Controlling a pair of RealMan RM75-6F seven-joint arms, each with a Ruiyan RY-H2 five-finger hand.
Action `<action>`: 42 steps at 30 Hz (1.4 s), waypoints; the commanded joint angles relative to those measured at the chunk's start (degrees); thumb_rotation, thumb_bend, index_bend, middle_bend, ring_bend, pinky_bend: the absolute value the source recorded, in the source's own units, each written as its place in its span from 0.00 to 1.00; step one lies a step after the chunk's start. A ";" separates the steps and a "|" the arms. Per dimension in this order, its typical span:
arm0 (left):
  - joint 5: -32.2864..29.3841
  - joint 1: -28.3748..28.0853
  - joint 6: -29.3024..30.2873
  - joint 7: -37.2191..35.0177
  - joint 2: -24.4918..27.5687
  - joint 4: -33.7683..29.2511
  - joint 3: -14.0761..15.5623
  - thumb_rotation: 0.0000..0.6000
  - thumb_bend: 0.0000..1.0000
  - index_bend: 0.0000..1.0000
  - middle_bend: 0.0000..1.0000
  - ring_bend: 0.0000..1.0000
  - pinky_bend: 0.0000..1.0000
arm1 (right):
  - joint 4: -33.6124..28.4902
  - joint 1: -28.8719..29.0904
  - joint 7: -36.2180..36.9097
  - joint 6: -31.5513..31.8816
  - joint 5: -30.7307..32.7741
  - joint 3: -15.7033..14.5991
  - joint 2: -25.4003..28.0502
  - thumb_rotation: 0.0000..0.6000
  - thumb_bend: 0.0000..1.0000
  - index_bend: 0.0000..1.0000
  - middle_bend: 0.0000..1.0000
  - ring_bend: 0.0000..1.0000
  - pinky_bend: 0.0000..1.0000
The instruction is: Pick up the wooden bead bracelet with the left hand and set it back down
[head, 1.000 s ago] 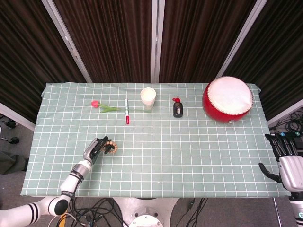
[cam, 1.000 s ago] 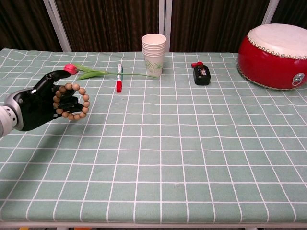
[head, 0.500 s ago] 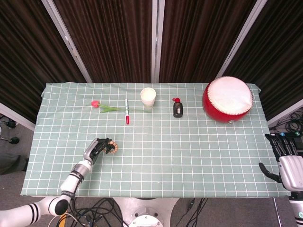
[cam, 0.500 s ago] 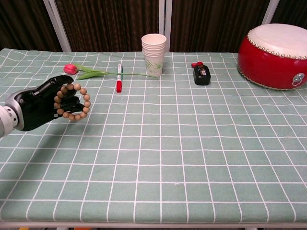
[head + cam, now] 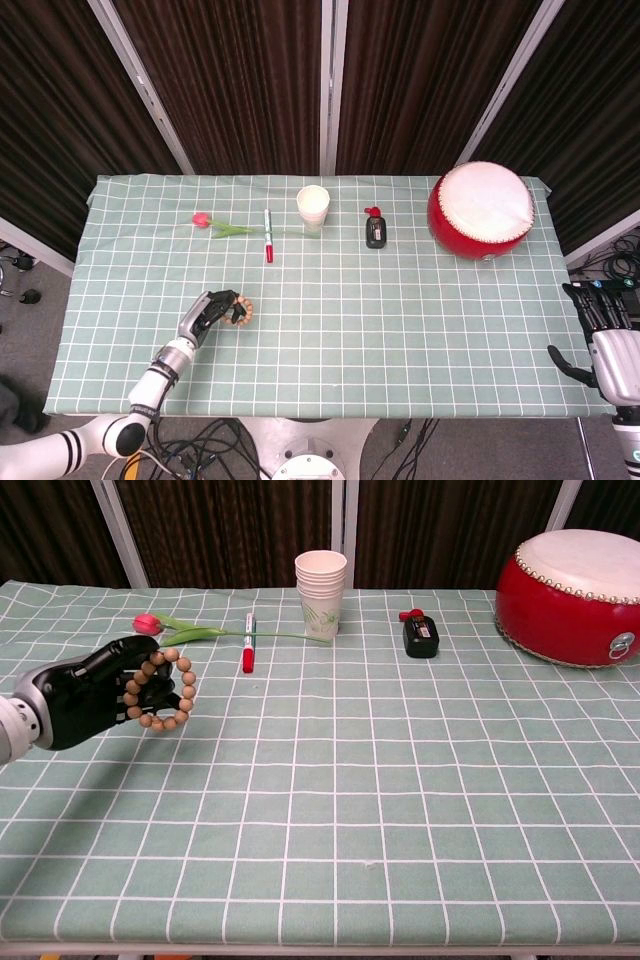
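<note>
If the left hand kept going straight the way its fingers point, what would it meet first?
Probably nothing close. The left hand, holding the wooden bead bracelet, points up and to the right across bare tablecloth in the head view. The black bottle lies roughly in that line, though depth is uncertain.

Surface (image 5: 400,330) is wearing a green cloth w/ white grid. Along the far edge, L to R: pink flower (image 5: 221,226) is lying flat, stem reaching toward a stack of paper cups (image 5: 313,207); red-capped marker (image 5: 268,236) is lying btwn them, cap pointing near side. Small black bottle (image 5: 375,230) is lying just R of cups. Red drum (image 5: 481,210) is sitting at far R corner.
</note>
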 commanded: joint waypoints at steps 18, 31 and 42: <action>1.08 -0.16 -0.46 -0.20 0.51 -1.04 0.49 0.59 0.79 0.63 0.74 0.48 0.09 | 0.46 -0.13 0.47 -0.24 0.11 -0.20 -0.26 1.00 0.16 0.01 0.12 0.00 0.00; 2.51 -0.53 -1.21 -2.44 1.44 -2.01 0.93 0.36 0.88 0.59 0.70 0.47 0.09 | 0.47 -0.07 0.58 -0.61 0.23 -0.27 -0.28 1.00 0.16 0.01 0.13 0.00 0.00; 3.43 -0.67 -1.12 -4.89 1.74 -1.82 1.14 0.00 0.71 0.55 0.66 0.46 0.09 | 0.28 -0.07 0.35 -0.67 0.28 -0.25 -0.22 1.00 0.16 0.01 0.13 0.00 0.00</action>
